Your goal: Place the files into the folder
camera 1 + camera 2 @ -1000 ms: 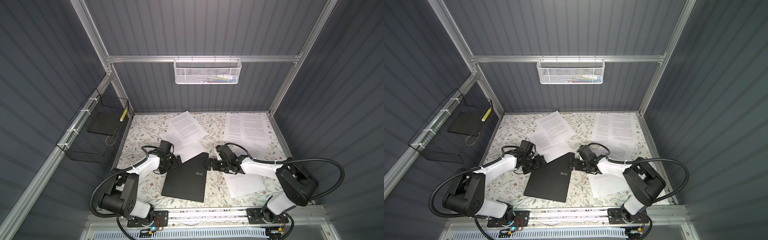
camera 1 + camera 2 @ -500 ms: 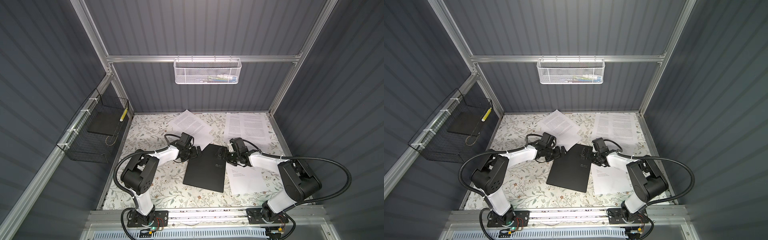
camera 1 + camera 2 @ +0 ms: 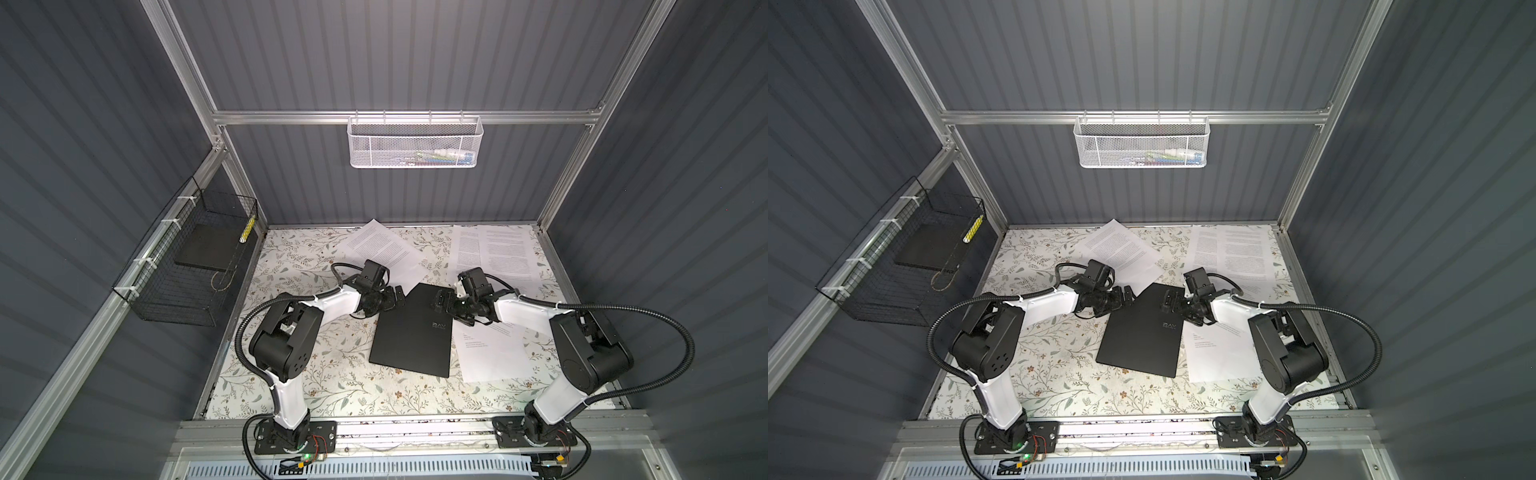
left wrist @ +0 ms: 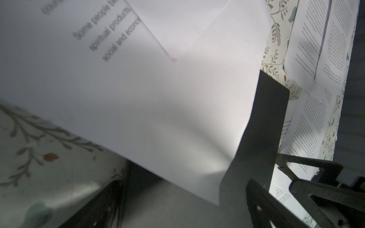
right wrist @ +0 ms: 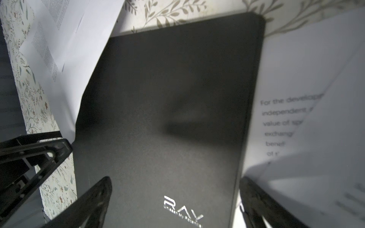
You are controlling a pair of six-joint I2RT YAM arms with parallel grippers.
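Floral tabletop, and your thin matte black rectangular folder has just slid right and back to centre. It lies flat and closed. Left gripper and right gripper flank its far corners, jaws wide, holding nothing. White printed paper sheets lie loose around it, so you've filed none yet.

files flank folder, near mat open
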